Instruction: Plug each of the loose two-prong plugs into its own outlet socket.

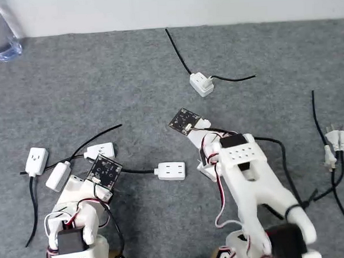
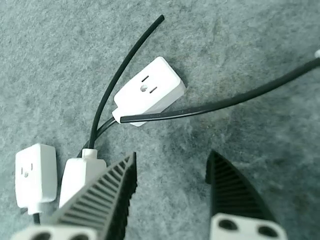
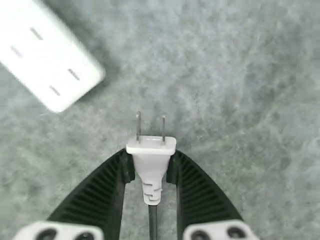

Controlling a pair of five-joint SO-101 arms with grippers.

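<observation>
The right arm (image 1: pixel 251 177) stretches forward from the near edge over the grey carpet (image 1: pixel 129 68) with its wrist bent down. The right gripper (image 3: pixel 150 159) is clamped on the body of a two-prong plug (image 3: pixel 150 146), whose prongs point toward a white outlet block (image 3: pixel 47 60) just ahead and to one side, not touching it. The left arm (image 1: pixel 79 224) sits low at the near left. The left gripper (image 2: pixel 172 159) hovers with jaws spread wide and nothing between them — an outlet socket (image 2: pixel 148 91) lies just beyond, a black cable (image 2: pixel 225 102) against its edge. The frame edge cuts off the outlet block, the held plug's cord vanishes between the fingers, and a white outlet socket (image 2: pixel 80 175) sits half behind one left finger. From above, both claws' tips hide under their wrists. Three loose plugs (image 1: pixel 335 142) lie far right.
</observation>
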